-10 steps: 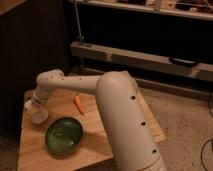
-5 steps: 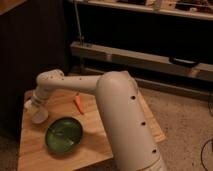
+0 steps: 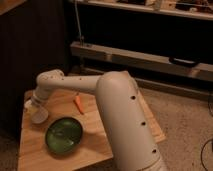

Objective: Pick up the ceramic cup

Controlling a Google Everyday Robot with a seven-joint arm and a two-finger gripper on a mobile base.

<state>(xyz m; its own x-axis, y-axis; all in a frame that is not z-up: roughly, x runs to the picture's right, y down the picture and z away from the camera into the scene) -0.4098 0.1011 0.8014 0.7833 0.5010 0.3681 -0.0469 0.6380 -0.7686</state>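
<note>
Claw (image 3: 36,106) low over ceramic cup (image 3: 39,116) near counter (image 3: 35,150) left edge; finger state unclear; centre on cup, avoid green bowl (image 3: 64,135)

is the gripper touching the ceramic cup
Cannot tell: in the camera view the gripper sits directly over the ceramic cup, overlapping it, with no contact or gap plainly visible.
</note>
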